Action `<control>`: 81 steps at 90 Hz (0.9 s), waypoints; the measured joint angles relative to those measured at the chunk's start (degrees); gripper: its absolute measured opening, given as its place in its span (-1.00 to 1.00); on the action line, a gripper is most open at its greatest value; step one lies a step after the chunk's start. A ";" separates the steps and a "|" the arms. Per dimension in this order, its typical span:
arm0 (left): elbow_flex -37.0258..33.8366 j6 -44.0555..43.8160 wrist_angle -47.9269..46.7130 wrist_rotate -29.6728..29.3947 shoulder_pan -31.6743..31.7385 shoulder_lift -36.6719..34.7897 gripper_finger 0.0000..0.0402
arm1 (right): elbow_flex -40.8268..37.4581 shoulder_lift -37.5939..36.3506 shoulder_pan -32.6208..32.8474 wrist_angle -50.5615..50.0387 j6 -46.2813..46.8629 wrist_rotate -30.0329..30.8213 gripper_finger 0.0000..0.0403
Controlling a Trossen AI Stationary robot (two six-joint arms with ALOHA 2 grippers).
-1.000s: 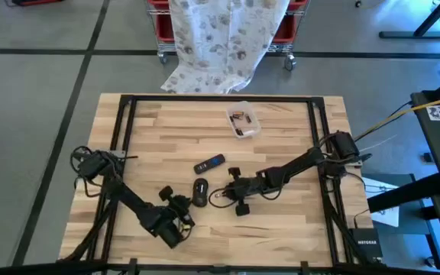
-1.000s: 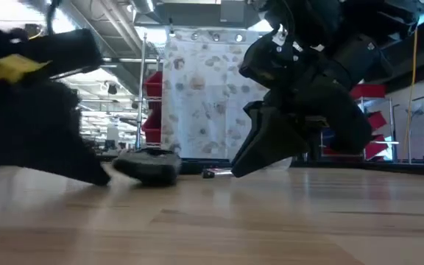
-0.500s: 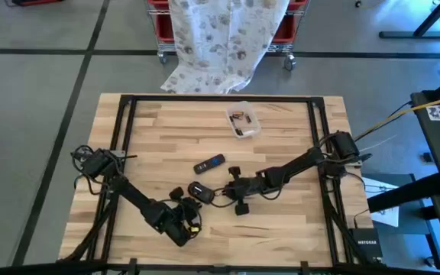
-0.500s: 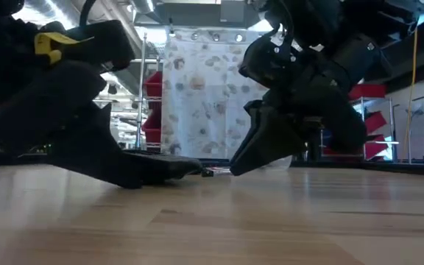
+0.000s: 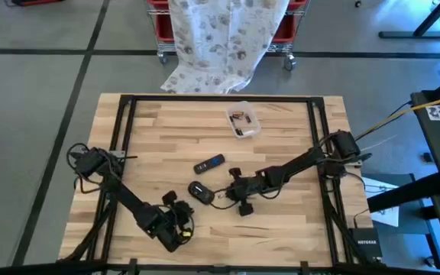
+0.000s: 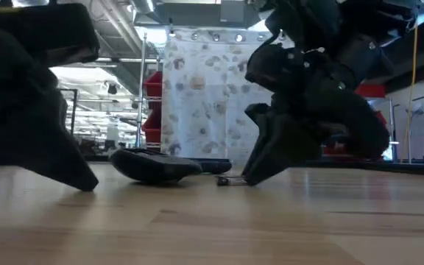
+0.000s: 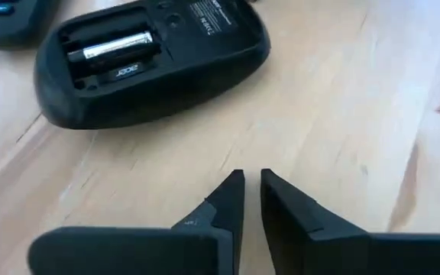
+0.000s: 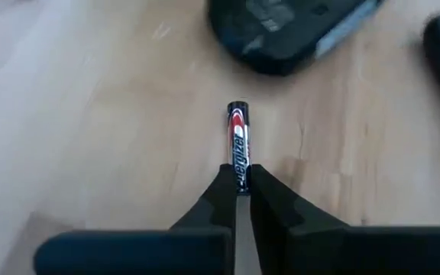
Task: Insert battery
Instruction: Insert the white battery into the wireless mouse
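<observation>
A black computer mouse (image 7: 151, 57) lies upside down on the wooden table, its battery bay open with one battery (image 7: 113, 47) in it. In the high view the mouse (image 5: 200, 192) sits between my two grippers. My right gripper (image 8: 237, 179) is shut on a second, loose battery (image 8: 237, 141) just right of the mouse. My left gripper (image 7: 250, 179) stands shut with nothing between its fingers, a little to the near left of the mouse (image 6: 157, 165), clear of it. My right gripper pinches the loose battery's near end (image 8: 238, 169) between its two fingertips. The fingers slant down from the table's right and lie along the battery. The battery points toward the mouse and lies low and about level at the table top (image 6: 230, 179).
A black remote (image 5: 209, 163) lies just beyond the mouse. A small clear container (image 5: 243, 120) with small parts stands near the far edge. Black frame rails (image 5: 124, 122) run along the table's left, right and far sides. Bare wood lies near the front edge.
My left gripper went toward the mouse, touched it and turned it about on the table, then drew back toward the near left. The mouse now lies slantwise. My right gripper has shifted slightly with the battery.
</observation>
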 joint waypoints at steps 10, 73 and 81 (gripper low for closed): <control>0.00 -0.74 -0.02 -0.23 -0.03 0.00 -0.87 | 0.47 0.00 0.02 -2.22 -9.35 1.43 -0.98; 0.00 -0.51 0.34 -0.96 -0.01 -0.07 -0.87 | 7.28 0.21 3.72 -8.72 -13.91 16.10 -0.31; 0.00 -0.29 0.37 -0.95 -0.01 -0.09 -0.87 | 8.18 0.13 2.89 -7.81 -4.13 15.08 -0.30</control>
